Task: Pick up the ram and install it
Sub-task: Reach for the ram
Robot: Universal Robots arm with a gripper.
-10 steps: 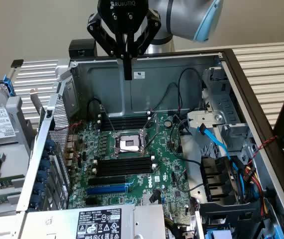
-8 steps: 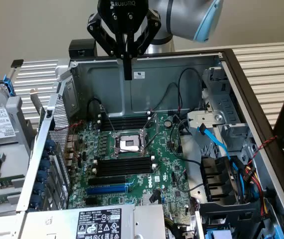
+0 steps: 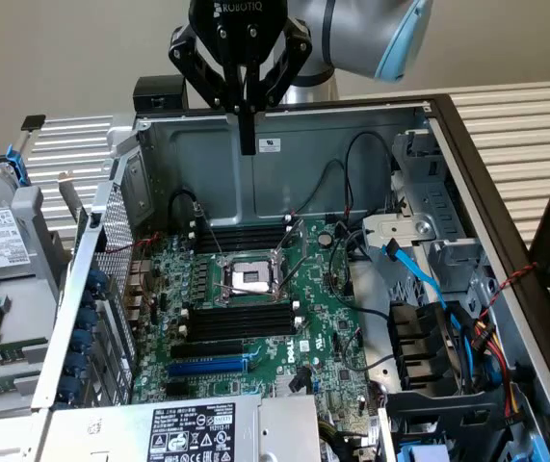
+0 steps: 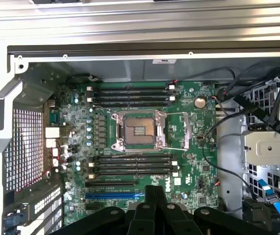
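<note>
Black pincer (image 3: 247, 144), green motherboard (image 4: 189, 161), blue expansion slot (image 4: 114, 195).

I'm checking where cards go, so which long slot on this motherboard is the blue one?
The blue slot, the second long slot past one bank of memory slots. Every other long slot is black.

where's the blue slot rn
In the exterior view the blue expansion slot lies on the motherboard, just below the lower bank of black memory slots, toward the exterior view's left.
</note>
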